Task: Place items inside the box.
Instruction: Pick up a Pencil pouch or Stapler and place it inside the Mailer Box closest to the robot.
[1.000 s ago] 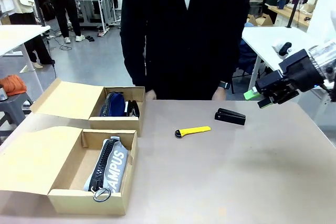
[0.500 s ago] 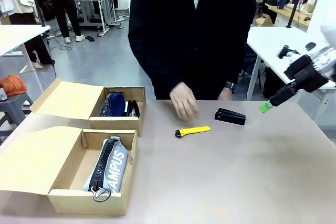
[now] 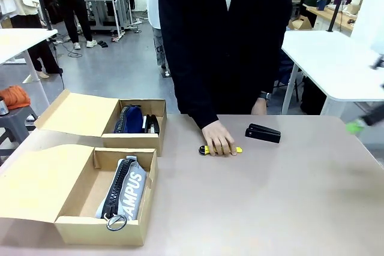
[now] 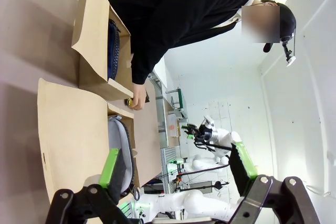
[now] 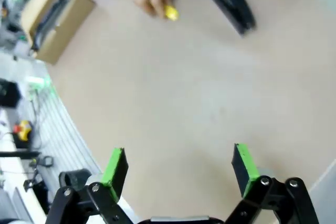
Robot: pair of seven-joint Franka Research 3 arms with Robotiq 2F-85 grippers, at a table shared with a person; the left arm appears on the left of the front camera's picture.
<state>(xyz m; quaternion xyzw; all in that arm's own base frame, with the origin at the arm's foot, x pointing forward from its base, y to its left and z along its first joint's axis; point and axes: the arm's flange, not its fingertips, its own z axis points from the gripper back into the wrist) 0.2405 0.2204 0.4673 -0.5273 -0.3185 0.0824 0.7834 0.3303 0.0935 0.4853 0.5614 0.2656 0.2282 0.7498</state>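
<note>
Boxes [image 3: 99, 232] [image 3: 132, 141] x2, 1 pouch [image 3: 129, 193] [image 3: 129, 118] each; loose: 1 stapler [image 3: 263, 133], 1 knife [image 3: 237, 149].

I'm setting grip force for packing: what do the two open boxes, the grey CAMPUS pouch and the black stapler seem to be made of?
Near box and far box: brown cardboard, matt, with creased fold-out flaps.
Grey pouch: probably woven fabric, matt; it sags softly in the near box.
Black stapler: hard shell with a slight sheen; plastic or painted metal, I cannot tell which.
</note>
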